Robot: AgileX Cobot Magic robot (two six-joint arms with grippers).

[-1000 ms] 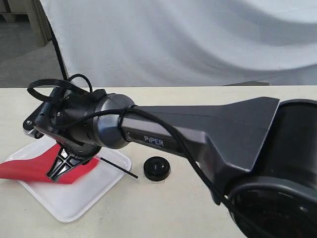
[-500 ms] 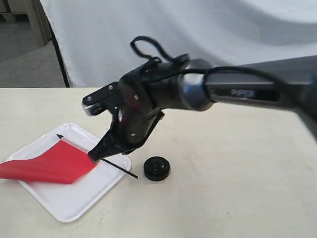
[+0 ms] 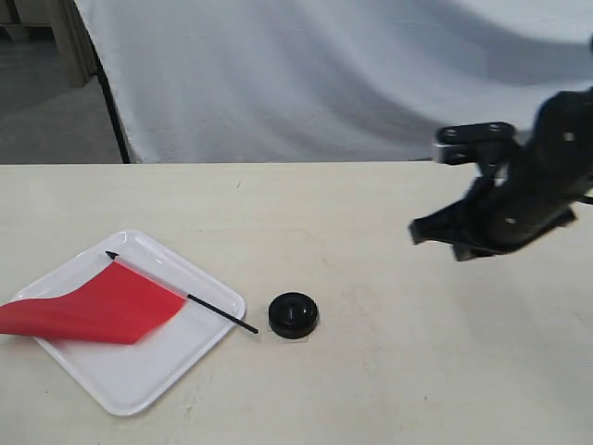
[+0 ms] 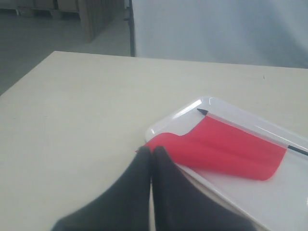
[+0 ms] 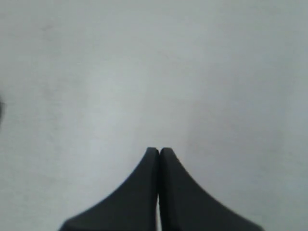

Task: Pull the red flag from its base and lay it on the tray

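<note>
exterior view, red flag on tray

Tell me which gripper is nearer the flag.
The left gripper: its shut tips are held well above the table, pointing toward the red flag on the tray. The right gripper, also shut, hangs over the table well beyond the base.

Qty per kind, 1 bench
1 red flag, 1 base, 1 tray; 2 pincers: left pincer, right pincer.
</note>
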